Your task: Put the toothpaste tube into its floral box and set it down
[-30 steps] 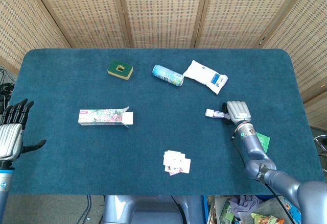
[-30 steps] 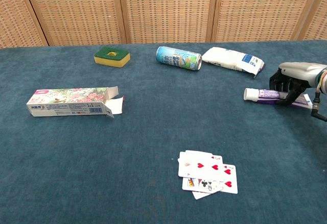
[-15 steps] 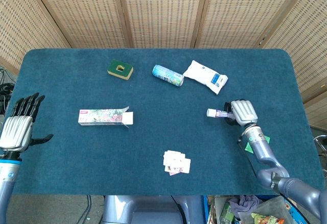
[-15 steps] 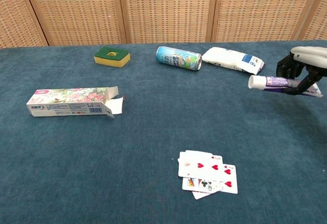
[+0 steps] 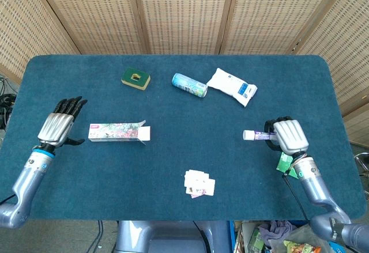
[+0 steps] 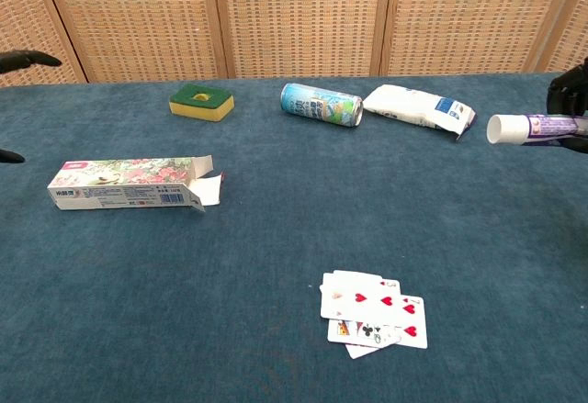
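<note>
The floral box (image 5: 118, 132) (image 6: 129, 184) lies flat on the left of the table, its open flaps facing right. My right hand (image 5: 286, 136) grips the toothpaste tube (image 5: 257, 135) (image 6: 528, 128) above the table at the right, white cap pointing left toward the box. In the chest view only dark fingertips (image 6: 562, 91) of that hand show at the right edge. My left hand (image 5: 60, 127) hovers open just left of the box's closed end, fingers spread; in the chest view its fingertips (image 6: 26, 58) appear at the left edge.
A green-and-yellow sponge (image 5: 135, 79), a lying can (image 5: 189, 85) and a white packet (image 5: 232, 86) sit along the back. Playing cards (image 5: 199, 184) (image 6: 372, 319) lie near the front centre. A green item (image 5: 285, 164) rests under my right wrist on the blue table (image 5: 173, 161).
My right hand lifted the tube off the table and carried it up and toward the right. My left hand came in from the left edge to just beside the box.
</note>
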You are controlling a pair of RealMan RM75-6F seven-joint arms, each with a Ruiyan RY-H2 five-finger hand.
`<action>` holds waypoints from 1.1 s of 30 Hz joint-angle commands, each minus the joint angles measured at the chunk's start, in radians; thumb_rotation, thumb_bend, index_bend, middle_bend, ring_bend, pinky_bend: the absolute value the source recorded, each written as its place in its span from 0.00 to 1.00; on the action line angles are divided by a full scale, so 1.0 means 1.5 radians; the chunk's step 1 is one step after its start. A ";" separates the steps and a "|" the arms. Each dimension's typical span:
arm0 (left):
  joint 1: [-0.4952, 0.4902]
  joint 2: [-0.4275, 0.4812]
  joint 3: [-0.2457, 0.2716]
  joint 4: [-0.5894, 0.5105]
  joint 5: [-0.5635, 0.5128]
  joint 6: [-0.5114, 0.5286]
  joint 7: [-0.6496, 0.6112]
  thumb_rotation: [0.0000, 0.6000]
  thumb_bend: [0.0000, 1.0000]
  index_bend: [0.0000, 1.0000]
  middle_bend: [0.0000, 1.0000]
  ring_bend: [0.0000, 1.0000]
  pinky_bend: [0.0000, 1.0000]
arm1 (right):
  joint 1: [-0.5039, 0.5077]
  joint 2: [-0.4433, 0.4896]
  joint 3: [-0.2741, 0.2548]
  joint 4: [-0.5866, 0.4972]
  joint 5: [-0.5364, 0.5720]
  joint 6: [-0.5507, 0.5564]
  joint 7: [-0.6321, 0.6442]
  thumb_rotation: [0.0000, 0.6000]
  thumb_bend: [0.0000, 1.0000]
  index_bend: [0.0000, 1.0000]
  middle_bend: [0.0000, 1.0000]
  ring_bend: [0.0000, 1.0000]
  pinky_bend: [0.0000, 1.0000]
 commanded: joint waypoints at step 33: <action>-0.136 -0.197 0.033 0.229 0.081 -0.041 -0.090 1.00 0.32 0.54 0.49 0.47 0.51 | -0.046 0.070 -0.015 -0.110 0.007 0.050 -0.091 1.00 0.51 0.59 0.58 0.44 0.34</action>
